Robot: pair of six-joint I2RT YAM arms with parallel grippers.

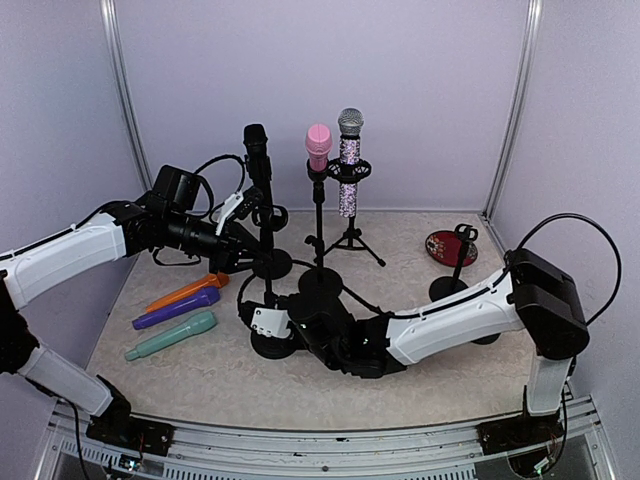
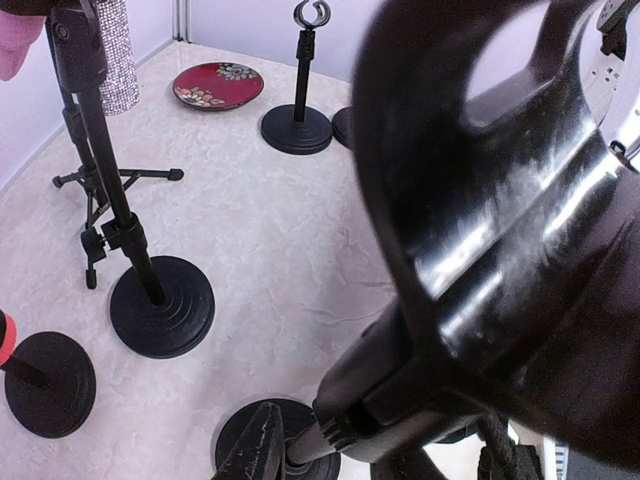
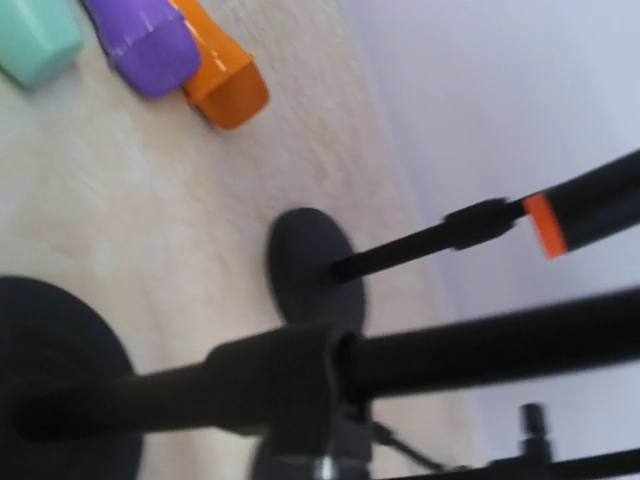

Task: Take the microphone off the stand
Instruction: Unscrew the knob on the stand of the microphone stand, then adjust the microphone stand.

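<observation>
In the front half of the table [image 1: 200, 385], the right gripper [image 1: 275, 322] sits by the stand [image 1: 268, 348], its grip impossible to tell. Both wrist views show the stand [image 3: 480, 350] close. Toward eleven o'clock, the left gripper [image 1: 245, 225], its grip equally unclear, is by the upper pole of the same stand, below its empty clip [image 1: 270, 214].

Beige table [image 1: 230, 385]: three loose microphones [image 1: 178, 308], red plate [image 1: 451, 247], black stands [image 1: 320, 282]
</observation>
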